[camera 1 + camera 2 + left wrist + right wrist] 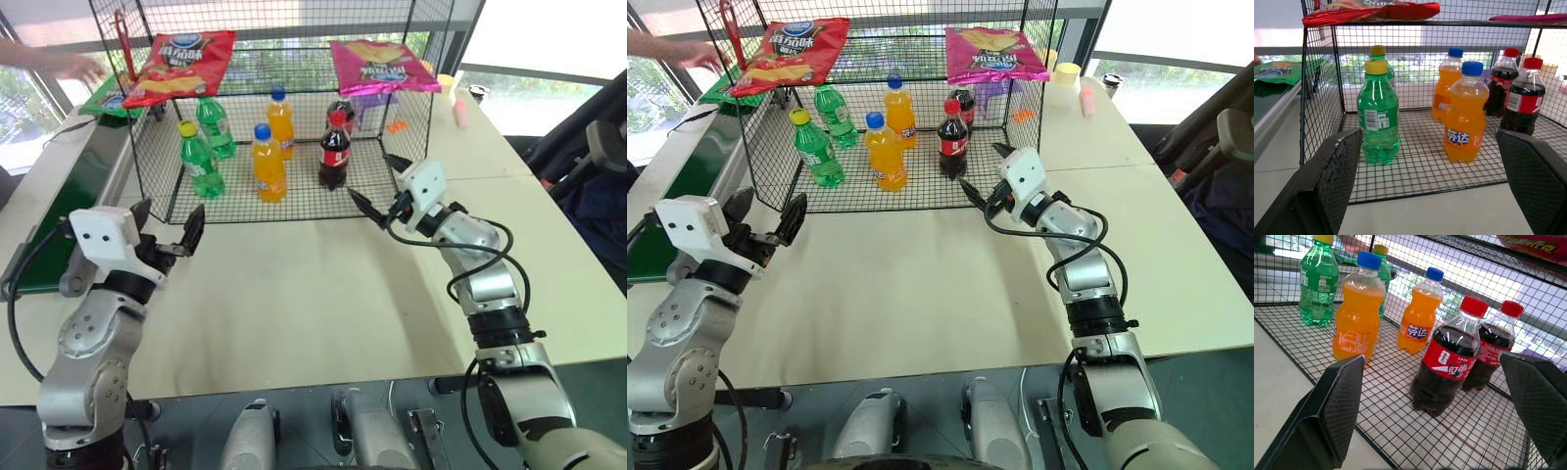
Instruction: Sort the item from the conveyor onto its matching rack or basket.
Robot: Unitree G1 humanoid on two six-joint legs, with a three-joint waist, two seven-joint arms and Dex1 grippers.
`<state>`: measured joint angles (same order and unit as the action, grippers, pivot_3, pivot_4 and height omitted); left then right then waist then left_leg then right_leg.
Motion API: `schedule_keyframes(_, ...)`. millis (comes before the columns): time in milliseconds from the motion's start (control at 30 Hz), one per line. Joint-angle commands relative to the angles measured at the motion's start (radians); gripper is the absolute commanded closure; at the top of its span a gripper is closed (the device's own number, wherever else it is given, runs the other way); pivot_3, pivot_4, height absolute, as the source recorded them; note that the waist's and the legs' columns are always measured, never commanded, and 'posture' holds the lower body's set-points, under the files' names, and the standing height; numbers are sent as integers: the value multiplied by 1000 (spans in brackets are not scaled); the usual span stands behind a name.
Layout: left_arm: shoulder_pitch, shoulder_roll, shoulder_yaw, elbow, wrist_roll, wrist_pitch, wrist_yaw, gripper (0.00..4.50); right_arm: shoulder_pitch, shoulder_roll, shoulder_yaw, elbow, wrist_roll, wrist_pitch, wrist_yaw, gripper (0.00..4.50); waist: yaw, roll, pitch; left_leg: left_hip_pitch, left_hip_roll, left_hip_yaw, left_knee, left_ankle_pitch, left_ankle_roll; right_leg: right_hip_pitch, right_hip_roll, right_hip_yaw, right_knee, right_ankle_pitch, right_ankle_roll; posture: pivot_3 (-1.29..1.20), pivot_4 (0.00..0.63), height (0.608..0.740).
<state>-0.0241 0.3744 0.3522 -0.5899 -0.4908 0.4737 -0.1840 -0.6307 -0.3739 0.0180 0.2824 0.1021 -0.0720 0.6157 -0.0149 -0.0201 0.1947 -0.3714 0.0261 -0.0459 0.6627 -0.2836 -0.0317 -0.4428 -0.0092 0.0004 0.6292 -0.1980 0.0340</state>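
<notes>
Reaching for the green crisp bag [106, 101] is the step in hand, and the left gripper [167, 231] is the nearer tool — its fingers are spread wide and hold nothing. The bag lies flat on the conveyor [69, 201], ahead of that gripper and off to its left, beyond the cage's left wall. A person's hand [73, 64] hovers just beyond the bag, so the approach should probably wait until it is clear. To do it well, I would swing the gripper left around the cage corner, come down low over the belt and pinch the bag by one edge, since a flat, slippery bag gives little else to grip.

The right gripper [986, 180], also spread and empty, sits at the open front of the cage [157, 186]. Ahead of its fingers on the cage floor stand two cola bottles [1447, 360], two orange bottles [1355, 313] and two green bottles [1378, 114]. On the shelf above lie a red crisp bag [181, 62] and a pink crisp bag [376, 65] — with bare wire between them.
</notes>
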Motion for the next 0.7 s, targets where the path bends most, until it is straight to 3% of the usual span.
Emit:
schedule_keyframes(33,7,20,35,-25,13,-20,2,0,-36,-7,-7,-2,4,-30,11,28,0,0,0,0,0,0,0,0,0,0,0,0,0,0,0,0,150,740)
schedule_keyframes(133,21,54,41,-30,45,-30,-15,0,-50,-2,-2,18,3,-40,20,28,-1,0,0,0,0,0,0,0,0,0,0,0,0,0,0,0,150,740)
schedule_keyframes(433,167,326,122,-59,279,-141,-163,0,-100,38,22,103,7,-82,49,28,-4,1,0,0,0,0,0,0,0,-1,0,0,0,-2,1,0,150,740)
schedule_keyframes(533,254,387,205,-76,364,-206,-219,0,-122,68,33,146,8,-101,61,28,-6,1,1,0,0,1,0,0,0,-1,0,0,0,-2,2,0,150,740)
schedule_keyframes(700,440,395,386,-100,491,-326,-306,0,-160,132,64,224,7,-144,94,28,-10,2,1,0,1,2,-1,0,0,-2,-1,0,0,-3,1,0,150,740)
